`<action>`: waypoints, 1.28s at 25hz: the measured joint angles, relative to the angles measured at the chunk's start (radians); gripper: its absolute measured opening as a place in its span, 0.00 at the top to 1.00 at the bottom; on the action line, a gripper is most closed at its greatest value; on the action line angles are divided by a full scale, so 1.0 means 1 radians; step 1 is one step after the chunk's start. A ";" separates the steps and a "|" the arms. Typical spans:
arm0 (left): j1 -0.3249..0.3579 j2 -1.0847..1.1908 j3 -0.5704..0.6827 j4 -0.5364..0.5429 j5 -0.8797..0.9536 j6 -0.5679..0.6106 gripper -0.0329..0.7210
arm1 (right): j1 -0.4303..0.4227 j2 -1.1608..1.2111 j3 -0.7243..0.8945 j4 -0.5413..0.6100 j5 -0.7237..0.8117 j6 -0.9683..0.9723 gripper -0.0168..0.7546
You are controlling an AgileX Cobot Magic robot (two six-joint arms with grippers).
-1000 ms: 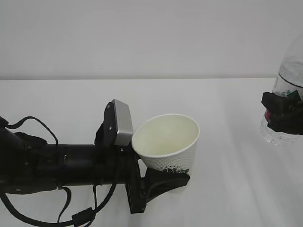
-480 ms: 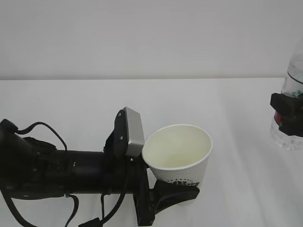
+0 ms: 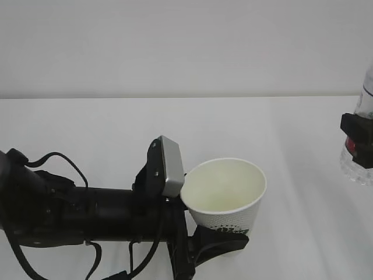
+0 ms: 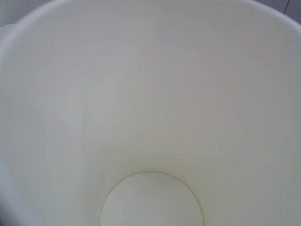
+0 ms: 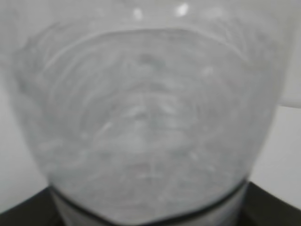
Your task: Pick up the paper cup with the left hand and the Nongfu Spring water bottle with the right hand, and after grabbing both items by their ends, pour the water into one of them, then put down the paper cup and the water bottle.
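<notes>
The left hand (image 3: 213,248) holds the paper cup (image 3: 224,192) low down, near its base, with the jaws pinching the cup wall just under the dark logo. The cup sits upright and slightly tipped toward the camera, above the white counter (image 3: 105,125) in the lower middle of the exterior view. The left wrist view looks straight down into the cup (image 4: 150,113); the inside looks dry and cream-white, and I see no water in it.

The right hand (image 3: 360,140) is at the far right edge, its jaws clamped around the water bottle (image 3: 356,166) at the red label. Only a slice of the bottle shows there, and its neck and mouth are out of frame. The right wrist view is filled by the blurred clear bottle (image 5: 141,117).

The two things are well apart, so pouring looks not yet begun. The main risk is the cup: it is thin paper held at its narrow end, so too hard a squeeze could crush it, and added water could make it slip or tip. The bottle could also miss the rim and spill on the counter if it is tilted before its mouth is over the cup. Whether the bottle is capped cannot be told.
</notes>
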 joint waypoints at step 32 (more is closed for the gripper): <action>-0.090 0.004 -0.094 0.063 0.133 -0.120 0.27 | -0.004 -0.149 0.002 -0.096 0.176 0.000 0.41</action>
